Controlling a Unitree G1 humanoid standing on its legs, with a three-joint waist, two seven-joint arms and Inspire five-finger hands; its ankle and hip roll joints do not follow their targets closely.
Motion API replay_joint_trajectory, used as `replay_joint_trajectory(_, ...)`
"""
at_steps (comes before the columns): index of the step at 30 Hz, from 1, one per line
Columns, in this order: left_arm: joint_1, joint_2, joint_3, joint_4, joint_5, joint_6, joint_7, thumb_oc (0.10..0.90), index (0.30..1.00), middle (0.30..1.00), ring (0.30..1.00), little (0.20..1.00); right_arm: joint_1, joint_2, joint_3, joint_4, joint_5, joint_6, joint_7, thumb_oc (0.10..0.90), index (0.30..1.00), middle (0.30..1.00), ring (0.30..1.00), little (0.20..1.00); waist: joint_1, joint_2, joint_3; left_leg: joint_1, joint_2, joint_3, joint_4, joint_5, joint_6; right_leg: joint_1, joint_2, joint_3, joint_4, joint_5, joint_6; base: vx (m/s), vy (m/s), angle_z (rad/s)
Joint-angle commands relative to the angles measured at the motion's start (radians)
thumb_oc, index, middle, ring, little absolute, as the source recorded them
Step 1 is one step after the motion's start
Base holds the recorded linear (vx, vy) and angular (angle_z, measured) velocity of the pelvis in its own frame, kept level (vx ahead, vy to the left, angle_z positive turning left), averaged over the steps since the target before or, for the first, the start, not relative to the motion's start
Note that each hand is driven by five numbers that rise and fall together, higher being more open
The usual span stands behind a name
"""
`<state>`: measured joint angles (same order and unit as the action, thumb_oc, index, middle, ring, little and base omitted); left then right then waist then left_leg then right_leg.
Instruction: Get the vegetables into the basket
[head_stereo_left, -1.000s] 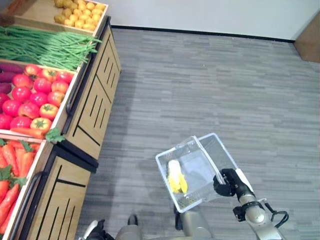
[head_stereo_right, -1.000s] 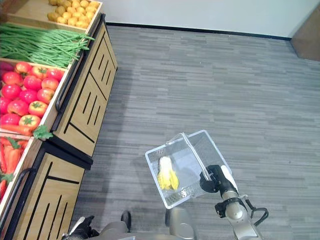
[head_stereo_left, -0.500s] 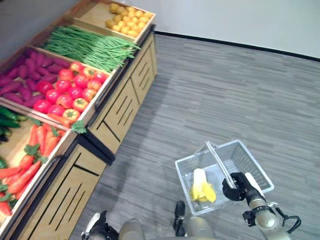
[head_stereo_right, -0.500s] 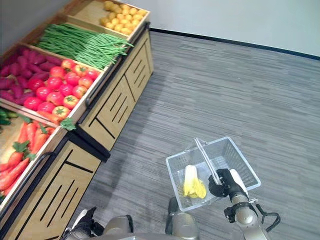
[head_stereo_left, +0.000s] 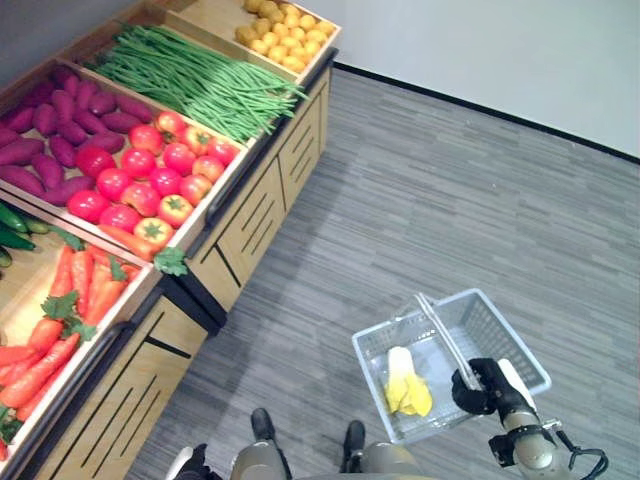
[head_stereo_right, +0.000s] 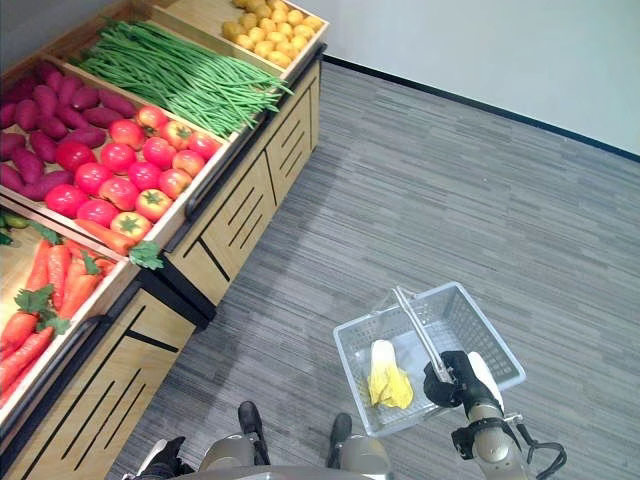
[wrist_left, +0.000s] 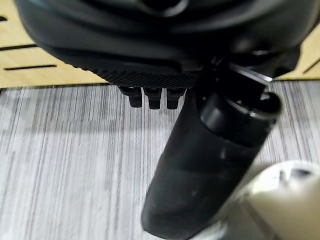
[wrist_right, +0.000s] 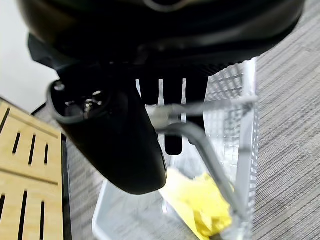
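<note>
Right hand (head_stereo_left: 484, 385) is closed around the handle (head_stereo_left: 446, 340) of one basket (head_stereo_left: 500, 335), and its wrist view shows the fingers (wrist_right: 172, 122) curled over that grey bar. The basket hangs above the grey floor (head_stereo_left: 450, 200), beside the robot, and holds one yellow-white vegetable (head_stereo_left: 405, 380), which looks like a small cabbage; it lies against the basket wall on the side toward the shelf.

Left hand (wrist_left: 150, 95) shows in its own wrist view, above the floor and next to a wooden panel. Three short fingertips stick out under the palm and hold nothing, and the thumb (wrist_left: 210, 160) is straight. These fingers are open, not curled.

One wooden shelf (head_stereo_left: 255, 215) stands to the left with four crates in sight. They hold yellow potatoes (head_stereo_left: 280, 45), green beans (head_stereo_left: 200, 85), purple sweet potatoes (head_stereo_left: 50, 130), tomatoes (head_stereo_left: 145, 180), carrots (head_stereo_left: 60, 320) and cucumbers (head_stereo_left: 15, 225). About sixteen tomatoes can be counted, and one carrot (head_stereo_left: 125, 238) lies at their crate's near edge. The cucumber and carrot crate is cut off by the picture edge, so their number is not clear.
</note>
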<state>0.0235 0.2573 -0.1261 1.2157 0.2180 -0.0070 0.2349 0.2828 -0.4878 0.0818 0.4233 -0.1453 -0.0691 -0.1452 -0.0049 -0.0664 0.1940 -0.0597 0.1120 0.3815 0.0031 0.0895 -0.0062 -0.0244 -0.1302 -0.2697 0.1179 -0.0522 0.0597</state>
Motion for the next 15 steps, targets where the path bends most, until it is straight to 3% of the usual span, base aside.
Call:
replay_joint_trajectory(1,-0.015,0.051,0.015,-0.007,0.000,-0.014,0.015,0.900,1.000,1.000,1.000,1.000,-0.088,-0.008,-0.032,-0.096,-0.011,-0.075,-0.031,0.400,0.300,0.300,0.300,0.300,0.042,-0.064,-0.034,-0.050,-0.001,-0.023,0.084,-0.061,-0.019,0.062,-0.131,0.059,0.037,0.138,0.132,0.10,0.197,0.18)
replay_joint_trajectory(4,-0.017,0.068,0.023,-0.006,-0.004,-0.009,0.016,0.900,1.000,1.000,1.000,1.000,-0.126,-0.006,-0.003,-0.072,-0.022,-0.075,-0.031,0.400,0.300,0.300,0.300,0.300,0.054,-0.067,-0.026,-0.019,-0.024,-0.047,0.072,-0.087,0.013,0.007,-0.128,0.089,0.191,0.183,0.136,0.10,0.162,0.05)
replay_joint_trajectory(7,-0.017,0.070,0.024,-0.006,-0.005,-0.009,0.015,0.900,1.000,1.000,1.000,1.000,-0.130,-0.005,0.001,-0.073,-0.021,-0.074,-0.027,0.400,0.300,0.300,0.300,0.300,0.053,-0.065,-0.024,-0.007,-0.029,-0.058,0.066,-0.093,0.019,-0.011,-0.120,0.104,0.224,0.187,0.131,0.08,0.074,0.11)
replay_joint_trajectory(9,-0.017,0.072,0.038,0.007,-0.023,-0.011,0.012,0.900,1.000,1.000,1.000,1.000,-0.129,-0.008,0.008,-0.077,-0.018,-0.079,-0.016,0.400,0.300,0.300,0.300,0.300,0.034,-0.049,-0.013,0.044,-0.040,-0.104,0.033,-0.094,0.024,-0.098,-0.045,0.186,0.273,0.156,0.104,0.17,0.066,0.27)
replay_joint_trajectory(12,-0.022,0.070,0.060,0.030,-0.055,-0.017,0.014,0.900,1.000,1.000,1.000,1.000,-0.125,-0.010,0.016,-0.072,-0.008,-0.085,-0.017,0.400,0.300,0.300,0.300,0.300,0.015,-0.038,0.004,0.084,-0.040,-0.158,0.018,-0.103,0.013,-0.157,-0.017,0.230,0.208,0.113,0.089,0.18,-0.045,0.66)
replay_joint_trajectory(14,-0.032,0.067,0.059,0.034,-0.056,-0.019,0.011,0.900,1.000,1.000,1.000,1.000,-0.126,-0.010,0.021,-0.063,0.001,-0.085,-0.014,0.400,0.300,0.300,0.300,0.300,-0.009,-0.042,0.011,0.107,-0.048,-0.203,0.019,-0.117,0.002,-0.196,0.005,0.305,0.100,0.127,0.098,0.18,-0.103,0.70)
replay_joint_trajectory(15,-0.031,0.066,0.059,0.034,-0.056,-0.019,0.011,0.900,1.000,1.000,1.000,1.000,-0.126,-0.011,0.022,-0.062,0.001,-0.085,-0.014,0.400,0.300,0.300,0.300,0.300,-0.011,-0.040,0.013,0.110,-0.046,-0.205,0.021,-0.121,0.002,-0.190,0.006,0.302,0.096,0.126,0.099,0.32,-0.212,0.74)
